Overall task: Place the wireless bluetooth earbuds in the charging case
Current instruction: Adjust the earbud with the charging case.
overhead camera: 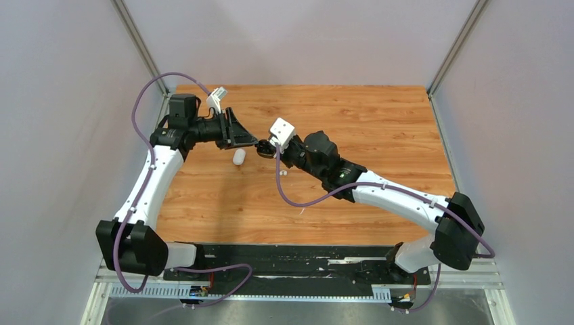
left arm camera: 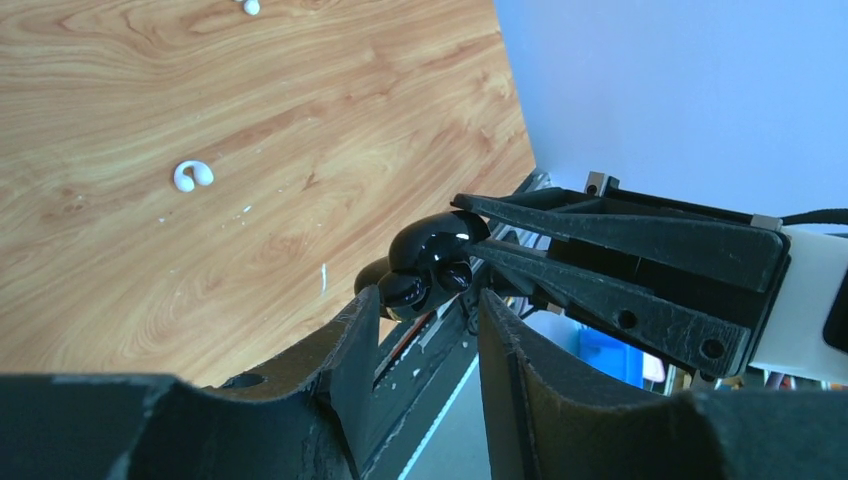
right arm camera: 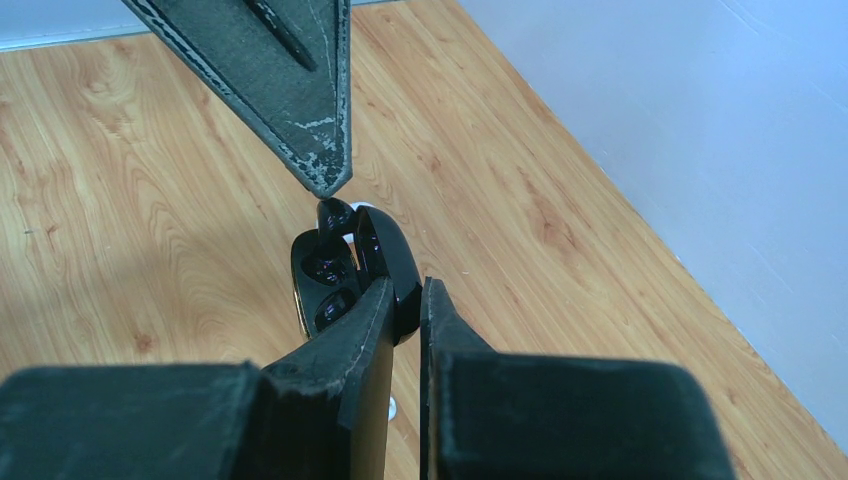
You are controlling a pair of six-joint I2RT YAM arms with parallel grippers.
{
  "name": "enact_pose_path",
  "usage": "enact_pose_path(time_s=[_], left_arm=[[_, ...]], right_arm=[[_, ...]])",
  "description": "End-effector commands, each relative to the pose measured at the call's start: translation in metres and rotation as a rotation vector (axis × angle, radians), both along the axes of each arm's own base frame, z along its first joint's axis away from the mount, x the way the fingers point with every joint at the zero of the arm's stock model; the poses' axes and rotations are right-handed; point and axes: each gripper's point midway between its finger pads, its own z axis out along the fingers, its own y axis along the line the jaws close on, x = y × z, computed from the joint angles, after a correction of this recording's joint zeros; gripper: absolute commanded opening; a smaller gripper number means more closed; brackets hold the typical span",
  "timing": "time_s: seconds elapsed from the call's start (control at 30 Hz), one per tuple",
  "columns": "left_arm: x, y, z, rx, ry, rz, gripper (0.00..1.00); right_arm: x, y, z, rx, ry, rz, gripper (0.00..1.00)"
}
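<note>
While your right gripper point(right arm camera: 405, 300) pinches the open black case point(right arm camera: 330, 280) by its base, your left gripper point(left arm camera: 425, 305) hovers half-open right beside it.

No readable text in any view.
The glossy black charging case point(right arm camera: 352, 262) shows no legible brand, label or number on its lid or inside. The wood-grain desk point(overhead camera: 379, 122) under the case bears no print. The white wrist box point(overhead camera: 282, 130) just beside the case is too small to make out any marking.
</note>
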Motion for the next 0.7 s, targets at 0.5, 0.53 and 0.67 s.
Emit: enact_pose_path(time_s=[0.5,0.53,0.67], left_arm=[[-0.002,-0.017,0.007,0.033,-0.066,-0.085,0.42],[-0.003,-0.016,0.006,0.040,-0.069,-0.088,0.42],[-0.002,-0.011,0.006,0.091,-0.097,-0.068,0.43]], right_arm=[[0.000,0.006,0.026,0.073,-0.013,0.004,0.00],[0.000,0.006,0.024,0.071,-0.012,0.004,0.00],[-0.001,0.006,0.021,0.066,-0.008,0.007,0.00]])
